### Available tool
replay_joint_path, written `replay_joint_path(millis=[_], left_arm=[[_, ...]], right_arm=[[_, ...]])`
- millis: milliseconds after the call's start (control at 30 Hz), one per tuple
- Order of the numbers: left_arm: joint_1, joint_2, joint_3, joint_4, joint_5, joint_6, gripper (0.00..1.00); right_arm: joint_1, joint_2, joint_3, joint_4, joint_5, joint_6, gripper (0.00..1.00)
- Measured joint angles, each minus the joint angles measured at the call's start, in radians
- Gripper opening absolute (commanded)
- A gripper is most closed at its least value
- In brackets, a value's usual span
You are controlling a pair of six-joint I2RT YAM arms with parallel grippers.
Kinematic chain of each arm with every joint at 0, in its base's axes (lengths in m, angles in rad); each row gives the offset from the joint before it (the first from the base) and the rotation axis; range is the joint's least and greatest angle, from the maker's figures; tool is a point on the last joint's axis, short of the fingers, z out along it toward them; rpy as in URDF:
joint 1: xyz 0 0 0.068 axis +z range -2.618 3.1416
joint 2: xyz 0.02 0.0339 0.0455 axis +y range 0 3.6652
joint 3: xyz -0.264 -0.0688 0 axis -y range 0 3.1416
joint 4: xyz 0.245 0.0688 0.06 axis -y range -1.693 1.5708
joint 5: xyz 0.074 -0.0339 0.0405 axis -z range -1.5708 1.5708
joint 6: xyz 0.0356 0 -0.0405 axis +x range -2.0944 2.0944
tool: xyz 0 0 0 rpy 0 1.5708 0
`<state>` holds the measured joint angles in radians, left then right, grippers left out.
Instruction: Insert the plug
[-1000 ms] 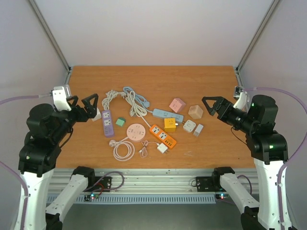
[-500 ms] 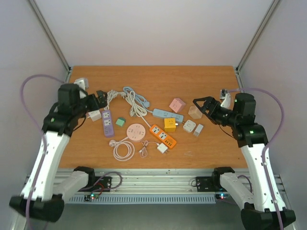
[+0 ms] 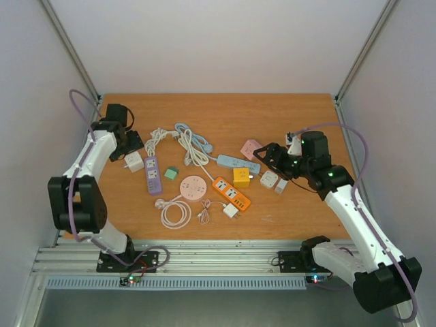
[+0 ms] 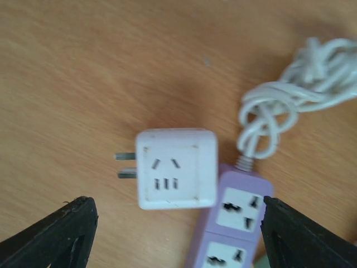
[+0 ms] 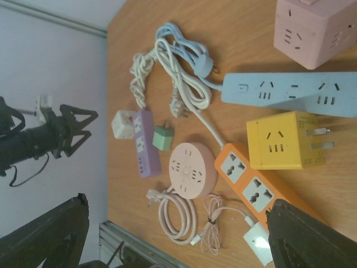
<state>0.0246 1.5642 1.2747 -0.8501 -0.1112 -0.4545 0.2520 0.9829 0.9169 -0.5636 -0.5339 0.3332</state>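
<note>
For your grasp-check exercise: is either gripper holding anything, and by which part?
Nothing is held. The left gripper hangs open over the white cube adapter; the right gripper is open and empty.

White arm links, black joints, lilac cables, black fingers.

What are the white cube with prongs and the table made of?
The white cube looks like smooth hard plastic: even colour, rounded moulded corners, soft sheen. Its two prongs look like dull grey metal. The table looks like wood or a wood-look top: orange-brown with grain streaks.
</note>
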Motion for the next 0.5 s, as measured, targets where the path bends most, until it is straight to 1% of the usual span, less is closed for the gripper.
replay_joint_path(millis=[133, 233, 300, 367, 500], left_arm=[[0.033, 0.064, 0.004, -0.011, -0.026, -0.003, 0.81], [0.037, 0.068, 0.004, -0.013, -0.036, -0.005, 0.76], [0.043, 0.081, 0.005, -0.01, -0.026, 0.0, 0.75], [0.047, 0.109, 0.006, -0.007, -0.012, 0.006, 0.75], [0.055, 0.169, 0.006, -0.004, 0.012, 0.02, 0.79]], right_arm=[[0.032, 0.047, 0.0, 0.002, 0.029, -0.003, 0.87], [0.04, 0.069, 0.0, 0.003, 0.042, -0.006, 0.86], [0.047, 0.084, 0.0, 0.008, 0.048, -0.008, 0.86], [0.051, 0.1, 0.0, 0.016, 0.05, -0.009, 0.86], [0.058, 0.124, 0.0, 0.025, 0.051, -0.013, 0.86]])
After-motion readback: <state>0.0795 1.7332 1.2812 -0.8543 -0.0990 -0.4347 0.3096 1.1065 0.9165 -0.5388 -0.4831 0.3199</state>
